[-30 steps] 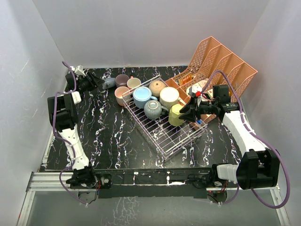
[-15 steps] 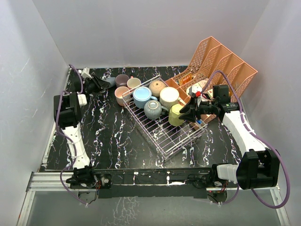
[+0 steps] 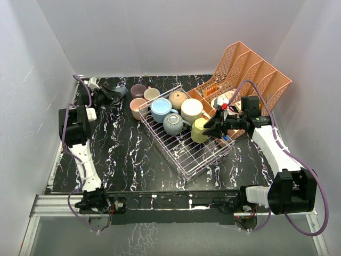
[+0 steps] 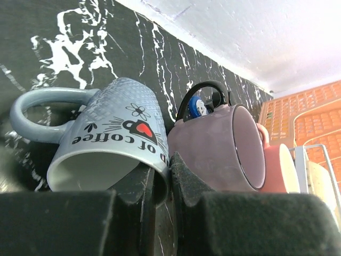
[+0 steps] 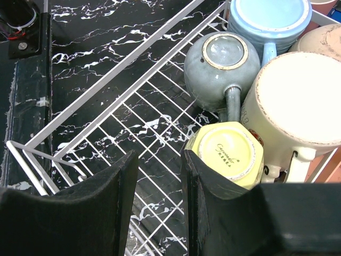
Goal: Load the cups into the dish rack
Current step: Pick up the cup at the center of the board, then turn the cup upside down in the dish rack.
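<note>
A grey-blue cup [image 4: 114, 138] with "coffee" lettering lies on its side at the back left of the table [image 3: 121, 93]. My left gripper [image 4: 162, 186] is shut on its rim, one finger inside and one outside. A mauve cup [image 4: 218, 149] stands beside it, with a pink cup [image 4: 277, 168] behind. The dish rack [image 3: 186, 154] holds a light blue cup [image 3: 160, 109], a grey cup [image 5: 221, 61], a tan cup [image 3: 178, 98], a cream cup [image 5: 298, 101] and a yellow cup [image 5: 229, 154], all upside down. My right gripper [image 5: 160, 181] hangs open over the rack wires beside the yellow cup, holding nothing.
A salmon-pink lattice organiser [image 3: 250, 74] stands at the back right, touching the rack's far corner. A cream cup [image 3: 151, 93] sits on the table between the mauve cup and the rack. White walls close in the black marbled table [image 3: 122, 149].
My left gripper has reached to the right and closed on the grey-blue cup's rim. The right arm has not moved.
</note>
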Robot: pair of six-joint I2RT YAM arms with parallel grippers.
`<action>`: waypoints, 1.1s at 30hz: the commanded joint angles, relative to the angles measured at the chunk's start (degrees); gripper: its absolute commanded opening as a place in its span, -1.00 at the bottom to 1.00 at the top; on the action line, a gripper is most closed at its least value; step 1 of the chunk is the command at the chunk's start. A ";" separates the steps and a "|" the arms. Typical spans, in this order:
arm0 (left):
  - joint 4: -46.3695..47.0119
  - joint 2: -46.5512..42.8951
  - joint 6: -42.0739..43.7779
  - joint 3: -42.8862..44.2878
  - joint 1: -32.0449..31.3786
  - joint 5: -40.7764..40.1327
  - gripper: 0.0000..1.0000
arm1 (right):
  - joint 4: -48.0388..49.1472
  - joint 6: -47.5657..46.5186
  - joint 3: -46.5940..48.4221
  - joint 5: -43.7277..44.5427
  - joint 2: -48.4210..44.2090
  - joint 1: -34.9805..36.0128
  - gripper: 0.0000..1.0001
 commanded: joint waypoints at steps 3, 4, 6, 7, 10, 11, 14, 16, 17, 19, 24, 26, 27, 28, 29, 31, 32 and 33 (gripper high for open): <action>8.86 -15.52 -8.03 -6.51 2.54 -2.38 -1.00 | 1.96 -0.36 -0.12 -0.83 -1.63 -0.17 -0.20; 9.53 -17.70 -9.35 -8.05 2.63 -2.47 -1.00 | 1.92 -0.31 -0.12 -0.93 -1.71 -0.23 -0.20; 10.97 -22.75 -12.10 -12.09 2.83 -2.53 -1.00 | 2.05 -0.38 -0.26 -1.14 -1.95 -0.22 -0.20; 11.99 -25.27 -14.11 -14.56 2.98 -2.90 -1.00 | 2.23 -0.39 -0.36 -1.30 -2.22 -0.22 -0.20; 16.07 -33.67 -23.63 -21.85 3.21 -3.48 -1.00 | 2.86 -0.64 -1.07 -2.22 -3.04 -0.32 -0.20; 16.60 -36.35 -26.85 -23.74 3.21 -3.32 -1.00 | 3.18 -0.71 -1.35 -2.66 -3.27 -0.30 -0.20; 17.03 -44.65 -38.18 -30.05 3.01 -2.11 -1.00 | 4.00 -1.21 -2.31 -4.27 -3.85 -0.45 -0.20; 16.98 -51.54 -43.82 -33.77 2.04 -2.25 -1.00 | 4.25 -2.05 -3.08 -5.85 -4.17 -0.56 -0.20; 16.87 -54.99 -45.74 -35.22 1.17 -2.54 -1.00 | 4.33 -2.52 -3.36 -6.75 -4.27 -0.60 -0.19; 15.35 -61.51 -47.95 -37.44 -1.83 -3.55 -1.00 | 4.54 -3.46 -3.94 -8.01 -4.69 -0.72 -0.10; 11.35 -72.00 -48.42 -37.79 -10.17 -4.60 -1.00 | 0.96 -9.29 -3.06 -8.50 -6.35 -0.84 0.10; 12.40 -73.76 -48.72 -37.10 -12.82 -3.16 -1.00 | -3.47 -13.92 -0.78 -8.86 -6.51 -0.78 0.15; 13.56 -74.22 -49.08 -36.61 -13.89 -2.13 -1.00 | -6.86 -17.04 0.72 -9.09 -6.46 -0.78 0.23; 14.76 -74.65 -49.74 -36.33 -15.28 -1.14 -1.00 | -10.71 -21.66 2.68 -9.21 -6.35 -0.71 0.34; 16.27 -74.89 -50.22 -36.39 -16.76 -0.64 -1.00 | -14.69 -26.83 4.66 -9.20 -6.07 -0.79 0.46; 20.39 -75.02 -50.51 -36.74 -19.99 0.98 -1.00 | -22.15 -35.92 9.73 -9.30 -5.28 -0.76 0.74; 21.81 -74.79 -50.70 -37.03 -21.07 2.00 -1.00 | -25.47 -39.79 12.17 -9.56 -4.64 -0.76 0.88; 23.01 -74.50 -51.14 -37.42 -22.39 2.71 -1.00 | -28.03 -43.36 15.26 -9.91 -3.93 -0.81 0.99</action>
